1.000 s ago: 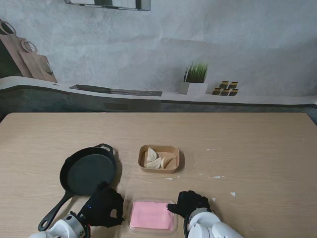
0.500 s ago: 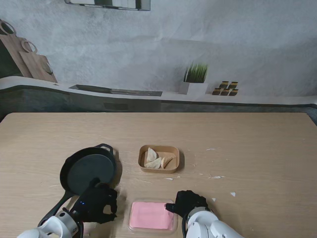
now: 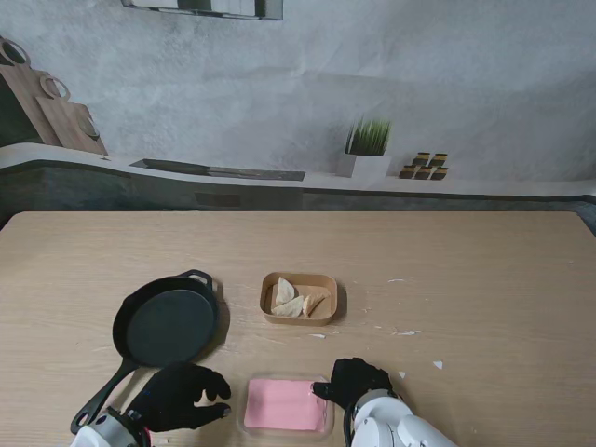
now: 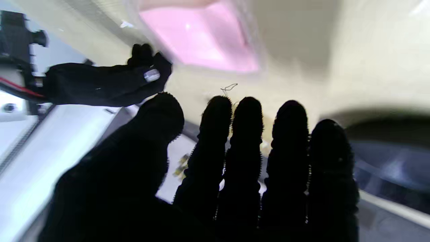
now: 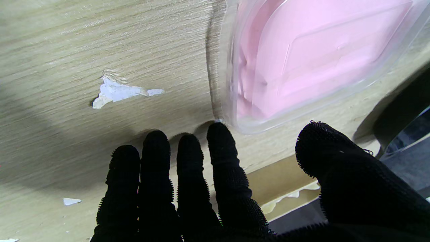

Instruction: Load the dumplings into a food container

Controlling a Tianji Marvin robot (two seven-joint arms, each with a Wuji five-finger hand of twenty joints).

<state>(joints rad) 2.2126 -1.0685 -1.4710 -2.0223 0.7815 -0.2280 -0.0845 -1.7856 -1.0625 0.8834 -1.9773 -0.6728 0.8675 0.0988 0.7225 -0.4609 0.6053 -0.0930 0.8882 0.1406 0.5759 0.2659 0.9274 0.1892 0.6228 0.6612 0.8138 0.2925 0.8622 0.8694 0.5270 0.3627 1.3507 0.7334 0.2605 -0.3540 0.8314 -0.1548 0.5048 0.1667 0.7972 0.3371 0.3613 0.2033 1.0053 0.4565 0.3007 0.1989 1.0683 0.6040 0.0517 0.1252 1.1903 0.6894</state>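
Moved: left hand (image 3: 177,398) has drawn back toward me, fingers apart, holding nothing.
Right hand (image 3: 352,380): open, index fingertip touching pink container (image 3: 286,405).
Dumplings (image 3: 298,300): in brown tray (image 3: 299,299), mid-bench.

table (image 3: 484,279): matt wood (chipped); container (image 3: 287,406): glossy clear plastic; pan (image 3: 166,326): matt black

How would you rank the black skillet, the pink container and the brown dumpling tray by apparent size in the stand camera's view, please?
1. black skillet, clearly the largest, even without its handle.
2. pink container, then brown dumpling tray: the container looks larger. The container lies nearer the camera, so I would rank it above the tray.
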